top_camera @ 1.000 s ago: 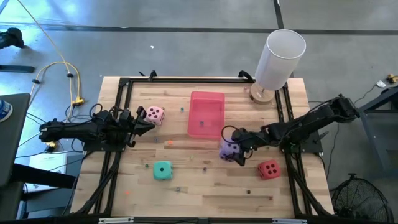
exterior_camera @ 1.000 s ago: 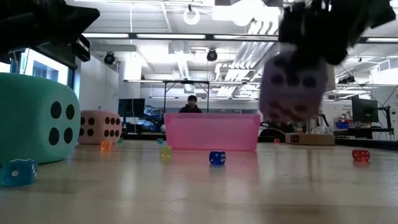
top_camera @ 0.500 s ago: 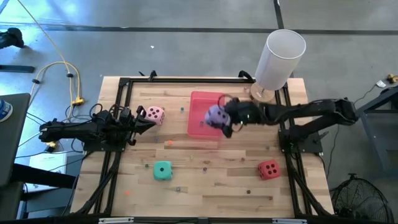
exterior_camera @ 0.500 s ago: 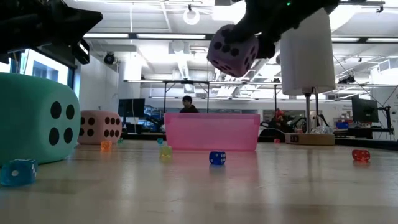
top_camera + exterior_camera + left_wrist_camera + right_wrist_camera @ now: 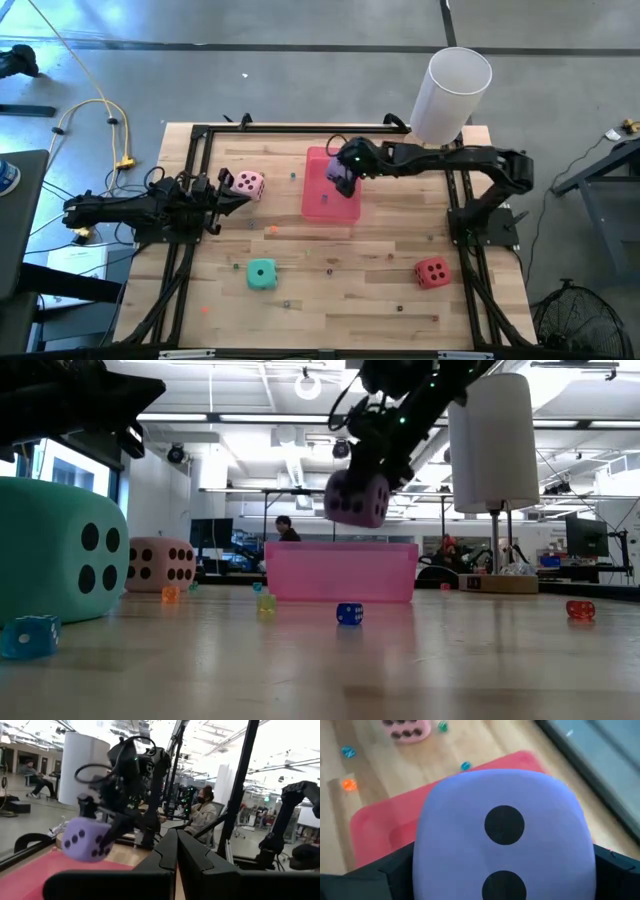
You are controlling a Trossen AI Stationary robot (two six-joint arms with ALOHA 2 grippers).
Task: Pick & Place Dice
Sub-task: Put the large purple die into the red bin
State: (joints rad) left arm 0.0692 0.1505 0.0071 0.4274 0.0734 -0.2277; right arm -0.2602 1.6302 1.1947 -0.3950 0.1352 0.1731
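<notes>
My right gripper [image 5: 345, 172] is clamped on the purple die [image 5: 340, 179], which I see hanging above the pink tray [image 5: 322, 205], the pale pink die [image 5: 249, 184] at nine o'clock.

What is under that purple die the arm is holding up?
The pink tray lies below the purple die, which the right hand holds in the air. The tray's floor right under the die is hidden.

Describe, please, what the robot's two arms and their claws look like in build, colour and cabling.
Both arms are black and slender. The right arm has a dark cable loop near its wrist and small green lights. The left claw has flat, matte black angular fingers. The left arm is equally dark, and yellow cables run across the floor beside it.
</notes>
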